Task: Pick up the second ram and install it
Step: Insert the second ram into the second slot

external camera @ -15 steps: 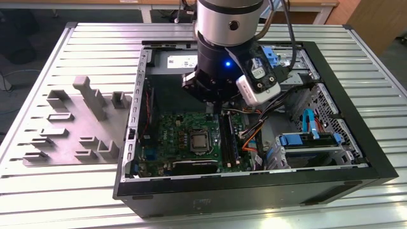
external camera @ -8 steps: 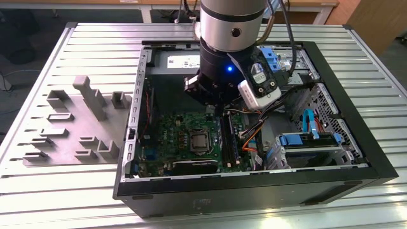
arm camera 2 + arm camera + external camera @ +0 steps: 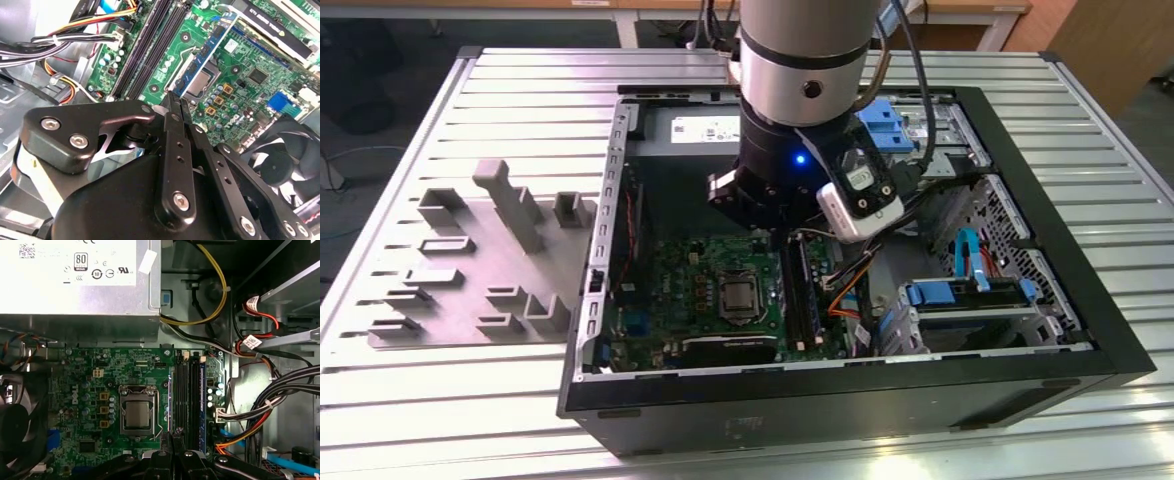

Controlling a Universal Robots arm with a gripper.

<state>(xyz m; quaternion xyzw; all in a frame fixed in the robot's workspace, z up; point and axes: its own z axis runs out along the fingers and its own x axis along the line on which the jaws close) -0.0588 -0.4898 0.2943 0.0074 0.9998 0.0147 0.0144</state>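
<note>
Grips the second ram (image 3: 210, 52) between fingers (image 3: 171, 145) shut down to a thin gap, in the second wrist view; raised near the memory slots (image 3: 150, 47), not seated. Loses the ram's near end behind the fingers. Finds another blue stick (image 3: 202, 400) in an end row of the memory slots. Beyond the memory slots, a power supply (image 3: 75, 285) with printed stickers, the small print hard to make out.

The silver-and-black robot arm (image 3: 803, 90) hides part of the green motherboard (image 3: 707, 270); black gripper (image 3: 176, 101) fingertips hide the near end of the long thin blue-green circuit-board stick (image 3: 210, 50)
</note>
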